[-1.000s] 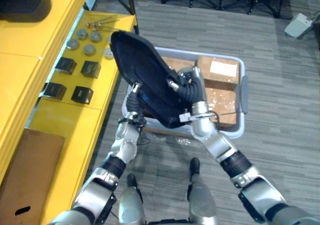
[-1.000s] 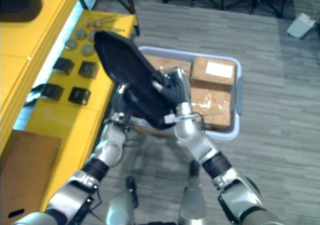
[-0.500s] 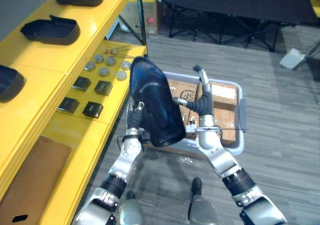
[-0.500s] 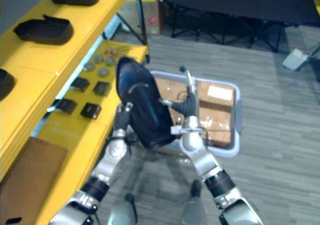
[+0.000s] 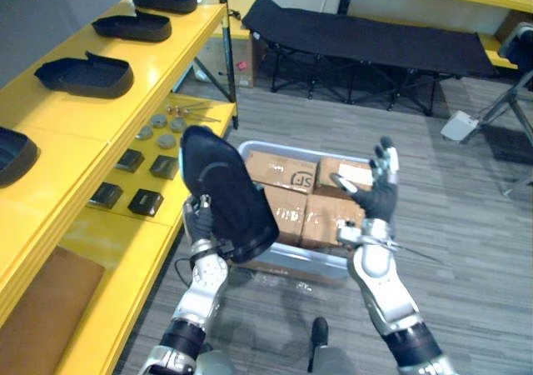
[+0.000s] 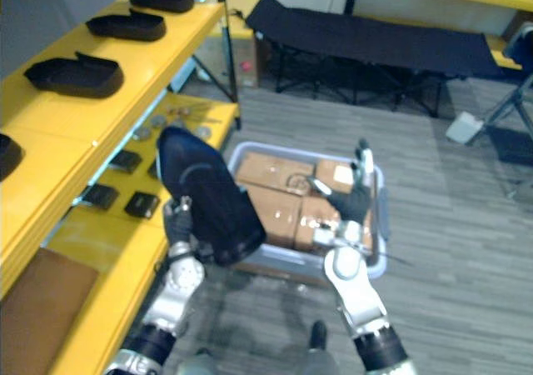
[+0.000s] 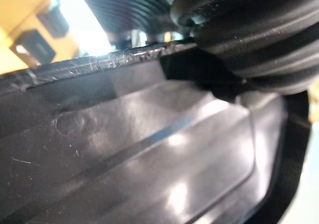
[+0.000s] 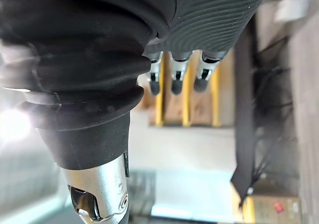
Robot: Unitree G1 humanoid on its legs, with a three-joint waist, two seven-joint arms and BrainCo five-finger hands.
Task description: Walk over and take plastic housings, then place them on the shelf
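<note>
The black housing (image 5: 225, 193) hangs tilted in the air beside the yellow shelf (image 5: 58, 133), its lower edge gripped by the left hand (image 5: 200, 221). The right hand (image 5: 379, 193) is raised apart from it, fingers spread wide, above a pale bin (image 5: 291, 262) packed with cardboard boxes (image 5: 283, 173). More housings (image 5: 83, 73) lie on the shelf.

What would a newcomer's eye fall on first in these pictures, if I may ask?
The large black curved plastic housing, held up by the left hand beside the yellow shelf. Next, the right hand, open and raised above the grey plastic bin of brown cardboard boxes.
</note>
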